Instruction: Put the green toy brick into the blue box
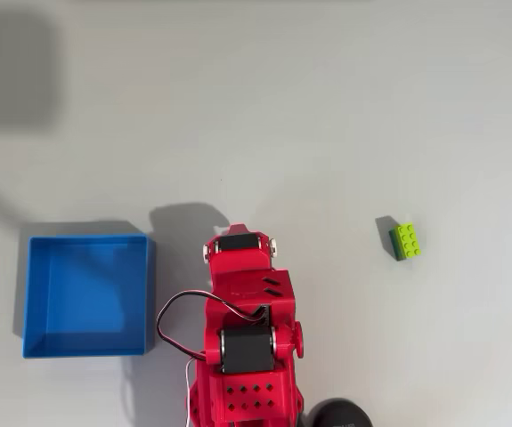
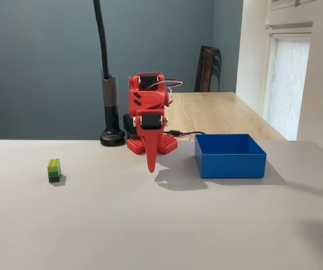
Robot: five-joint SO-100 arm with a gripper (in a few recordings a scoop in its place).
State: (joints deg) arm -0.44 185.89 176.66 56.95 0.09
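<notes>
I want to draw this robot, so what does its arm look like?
The arm is bright red plastic, built from blocky parts. Black motors sit in it, one near the top and one lower down. A thin dark cable loops out from its side in the overhead view. The gripper is red too and narrows to a point. The base has rows of small round holes.

Grey table: brick, box.
</notes>
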